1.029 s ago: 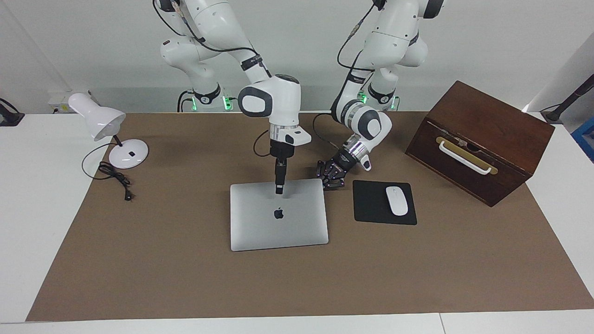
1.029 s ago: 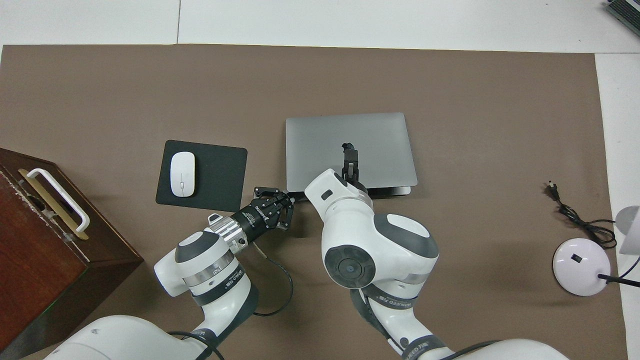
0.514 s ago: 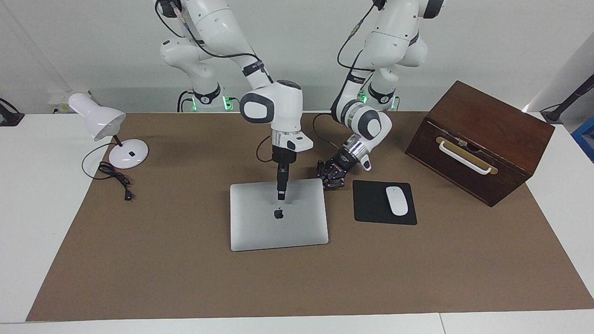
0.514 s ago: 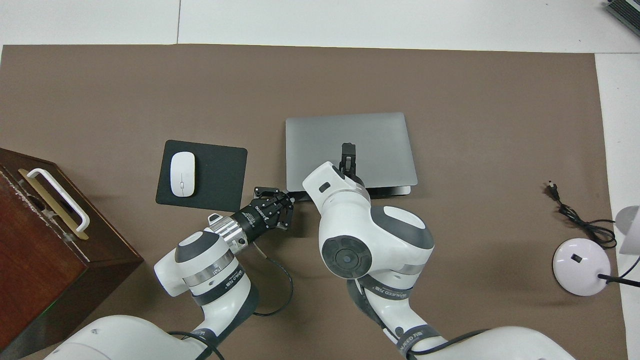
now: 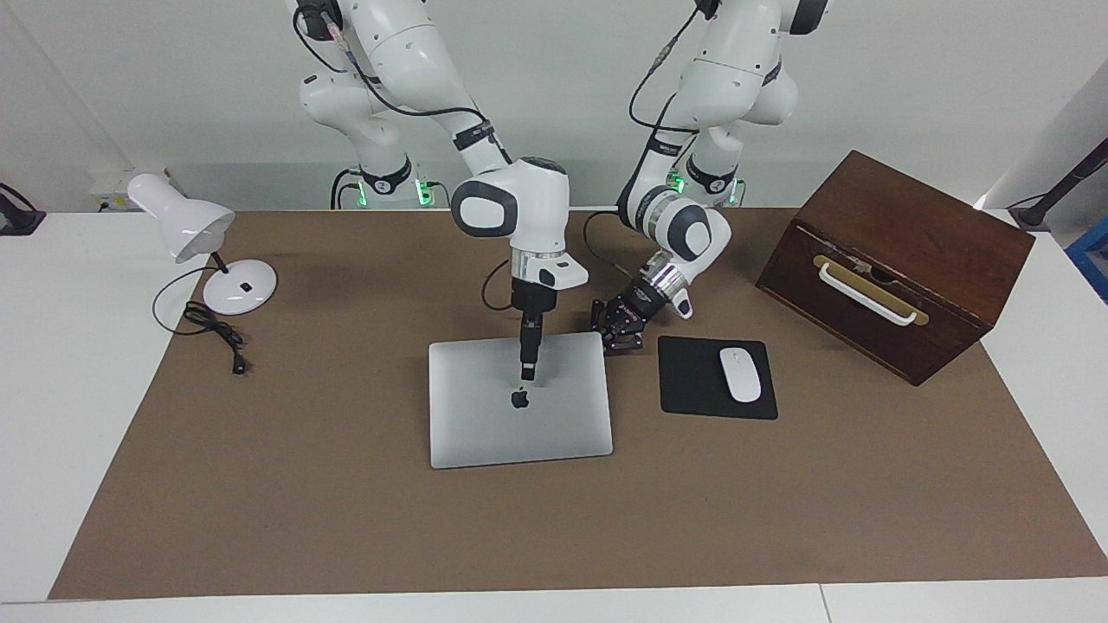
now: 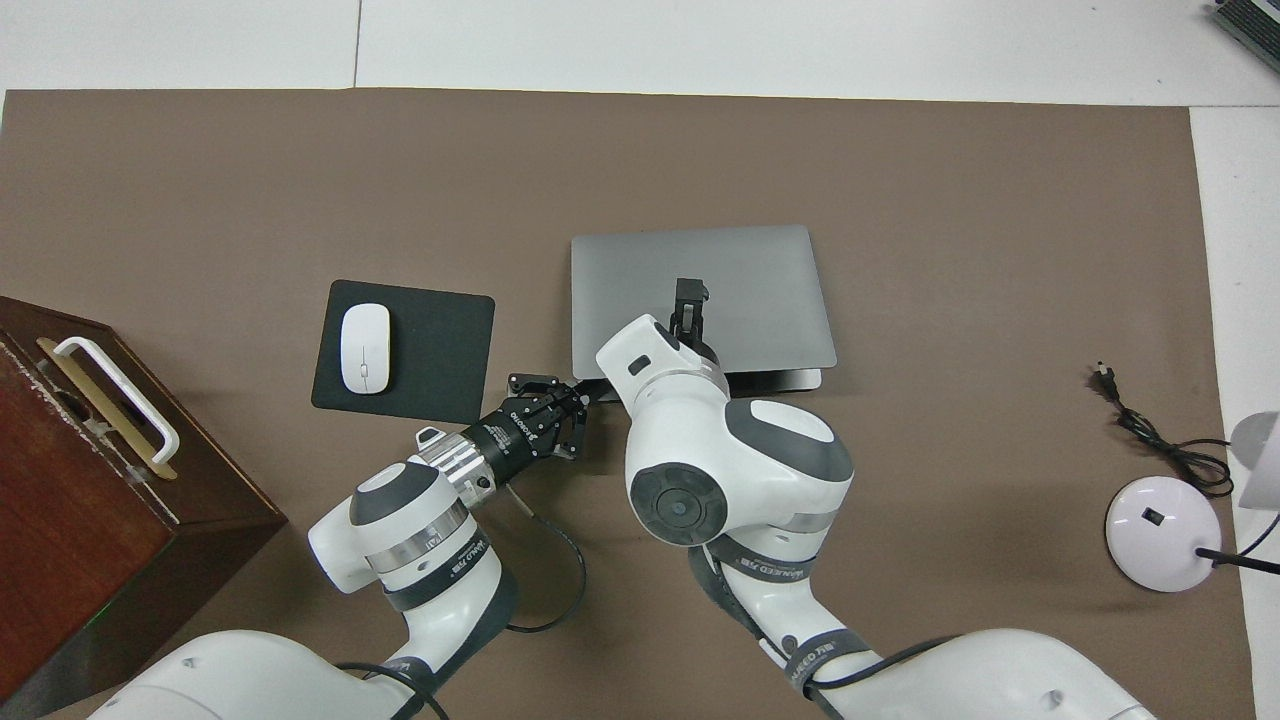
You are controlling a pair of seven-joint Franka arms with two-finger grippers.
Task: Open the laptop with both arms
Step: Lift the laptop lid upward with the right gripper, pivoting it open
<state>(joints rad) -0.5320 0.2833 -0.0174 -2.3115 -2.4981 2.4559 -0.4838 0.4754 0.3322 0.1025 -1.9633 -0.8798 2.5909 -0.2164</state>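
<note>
The silver-grey laptop (image 5: 485, 424) (image 6: 760, 270) lies partly open on the brown mat, its apple logo facing up. A thin darker strip shows under the lid's edge nearest the robots. My right gripper (image 5: 527, 374) (image 6: 688, 290) points down at a slant over the lid, just on the robots' side of the logo, and is open. I cannot tell whether its tip touches the lid. My left gripper (image 5: 615, 342) (image 6: 572, 405) sits low and slanted at the laptop's corner nearest the robots, toward the left arm's end. It is shut, and I cannot tell whether it grips the lid's edge.
A black mouse pad (image 5: 692, 381) with a white mouse (image 5: 740, 374) lies beside the laptop, toward the left arm's end. A brown wooden box (image 5: 900, 251) with a white handle stands past it. A white desk lamp (image 5: 234, 290) and its loose cable (image 5: 216, 333) sit at the right arm's end.
My right gripper has slid across the lid, away from the edge nearest the robots and toward the logo. The left gripper and the laptop have stayed put.
</note>
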